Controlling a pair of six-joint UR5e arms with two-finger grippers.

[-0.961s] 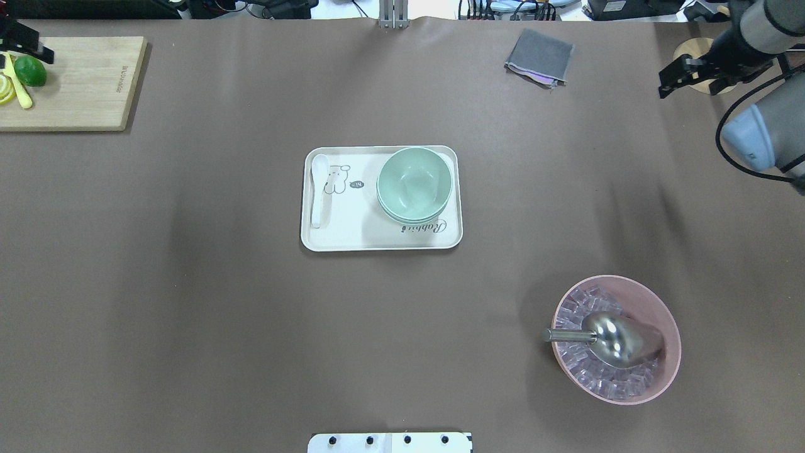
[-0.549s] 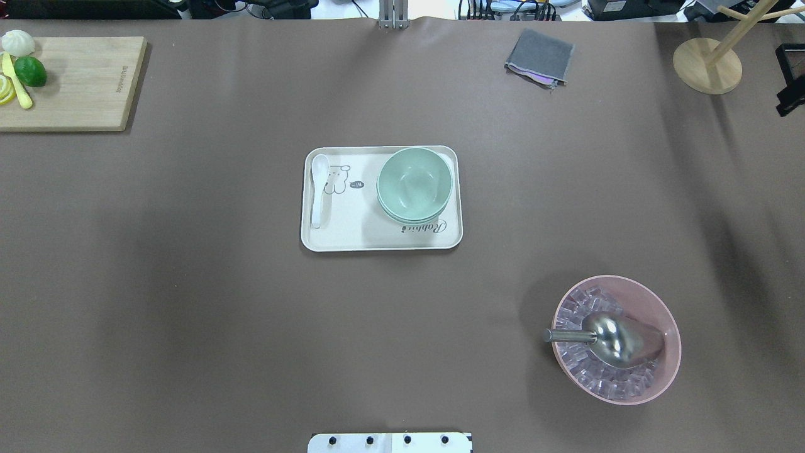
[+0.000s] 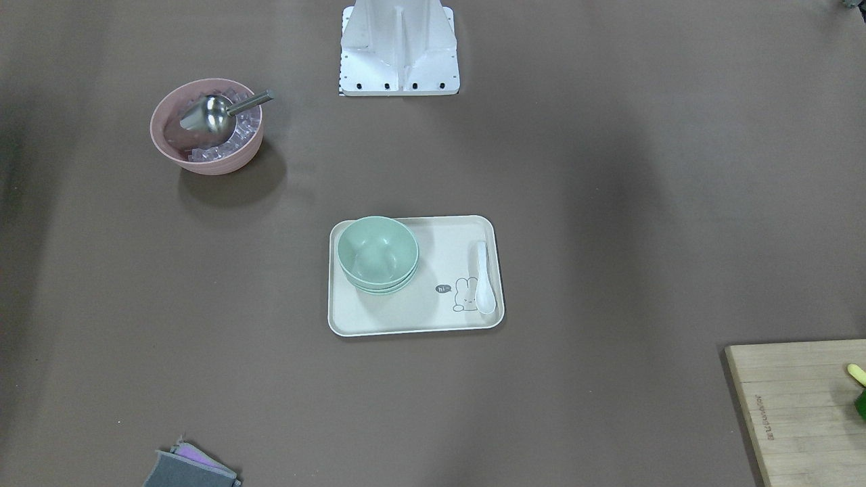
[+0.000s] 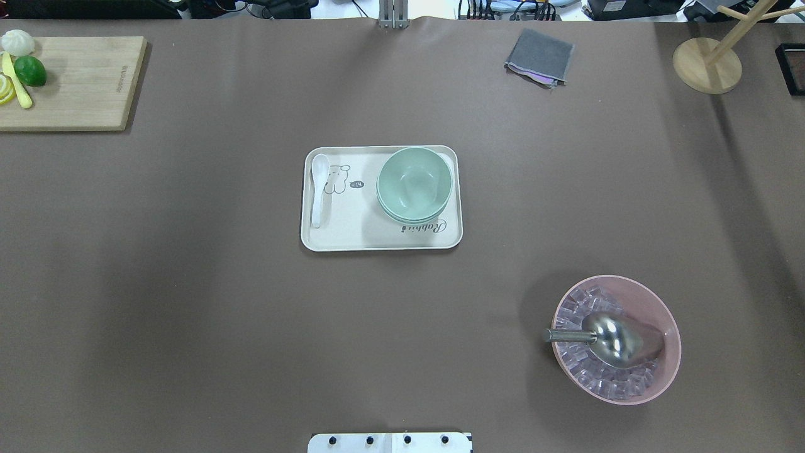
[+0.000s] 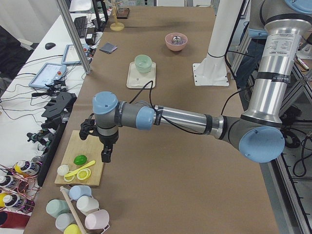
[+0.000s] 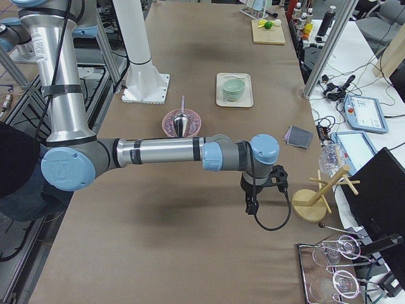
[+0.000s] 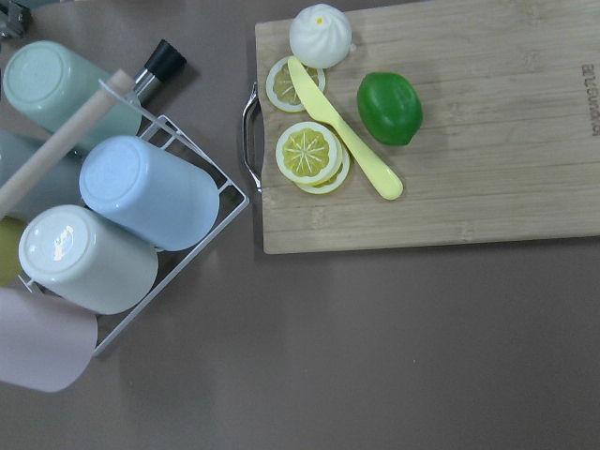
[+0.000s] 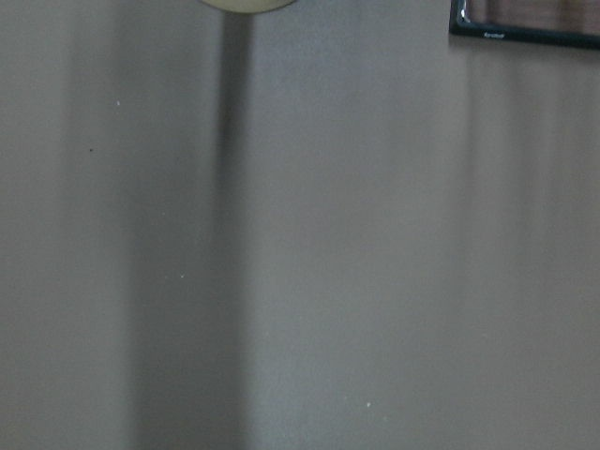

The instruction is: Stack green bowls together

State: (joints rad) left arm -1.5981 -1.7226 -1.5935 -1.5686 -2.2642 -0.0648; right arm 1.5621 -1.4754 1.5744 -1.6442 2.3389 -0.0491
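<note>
Three green bowls [image 4: 414, 182] sit nested at the right of a cream tray [image 4: 343, 234] printed "Rabbit" and "hi~". Whether the left gripper [image 5: 105, 157] and right gripper [image 6: 251, 207] are spread or pressed together, I cannot tell.

Both arms are silver-grey metal tubes with pale blue caps at the joints and black bands round the thicker tubes. A black cable runs along the left arm [image 5: 185, 118] to just behind the black left pincer [image 5: 106, 156]. On the right arm [image 6: 164, 152], another loops below the black right pincer [image 6: 252, 206]. The white pedestal [image 3: 399, 47] shows dark screws.
</note>
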